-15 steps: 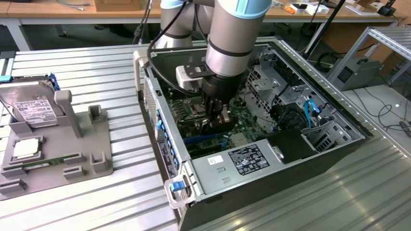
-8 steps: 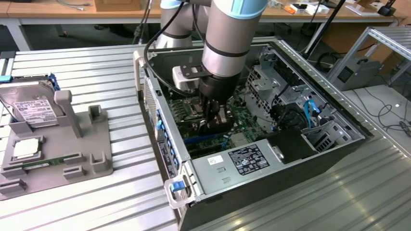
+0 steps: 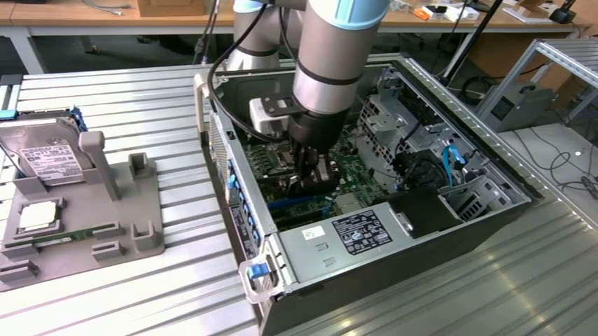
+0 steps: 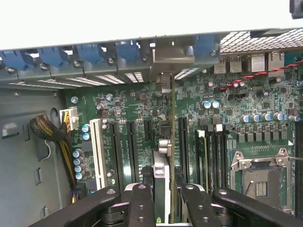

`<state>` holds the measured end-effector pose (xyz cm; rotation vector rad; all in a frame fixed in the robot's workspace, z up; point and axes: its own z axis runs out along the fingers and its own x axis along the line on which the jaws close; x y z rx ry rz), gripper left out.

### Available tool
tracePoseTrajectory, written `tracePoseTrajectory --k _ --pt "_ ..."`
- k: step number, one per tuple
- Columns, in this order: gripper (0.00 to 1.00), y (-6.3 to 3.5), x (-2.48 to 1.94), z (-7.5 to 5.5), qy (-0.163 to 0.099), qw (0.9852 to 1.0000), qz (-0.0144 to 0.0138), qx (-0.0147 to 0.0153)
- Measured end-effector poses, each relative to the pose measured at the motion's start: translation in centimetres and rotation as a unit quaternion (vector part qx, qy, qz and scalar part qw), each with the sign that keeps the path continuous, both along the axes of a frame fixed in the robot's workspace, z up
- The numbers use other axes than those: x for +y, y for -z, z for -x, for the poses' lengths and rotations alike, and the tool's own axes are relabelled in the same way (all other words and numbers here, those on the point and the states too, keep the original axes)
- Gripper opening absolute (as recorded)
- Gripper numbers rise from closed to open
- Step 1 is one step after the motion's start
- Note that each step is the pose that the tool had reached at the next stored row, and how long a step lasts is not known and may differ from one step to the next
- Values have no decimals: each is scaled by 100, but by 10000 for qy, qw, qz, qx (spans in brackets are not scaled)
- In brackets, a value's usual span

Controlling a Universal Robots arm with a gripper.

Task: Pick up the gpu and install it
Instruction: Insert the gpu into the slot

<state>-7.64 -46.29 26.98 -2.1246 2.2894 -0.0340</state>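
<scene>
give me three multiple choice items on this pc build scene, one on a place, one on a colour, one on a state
1. Where is the end effector?
A. over the grey tray
B. down inside the open pc case
C. above the hard drive

2. What colour are the slot clips along the case's rear edge?
A. blue
B. red
C. yellow

3. What state is the gpu in?
A. lying flat on the tray
B. held edge-on between the fingers over the motherboard slots
C. resting on the table

Answers:
1 B, the arm reaches into the case over the motherboard.
2 A, the wrist view shows a row of blue clips.
3 B, the fingers flank the thin card.
</scene>
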Motion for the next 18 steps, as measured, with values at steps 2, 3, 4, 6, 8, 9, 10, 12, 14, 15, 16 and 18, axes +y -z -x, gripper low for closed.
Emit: tracePoseTrajectory --k 2,3,4,6,8,9,10,12,14,15,16,18 --pt "27 0 -14 1 1 10000 0 0" --pt "27 0 -16 0 1 10000 0 0" --pt "27 0 -16 -1 0 10000 0 0" --pt "27 0 -18 -9 -1 10000 0 0" --pt "27 0 -18 -28 0 10000 0 3" --pt "27 1 -18 -40 1 10000 0 4" --pt "27 0 -18 -56 0 10000 0 6" --pt "27 1 -17 -61 1 10000 0 6" --pt "27 0 -11 -62 0 10000 1 7" --pt "27 0 -4 -61 1 10000 0 7" --pt "27 1 5 -61 1 10000 0 6" --pt "27 0 21 -60 0 10000 0 7"
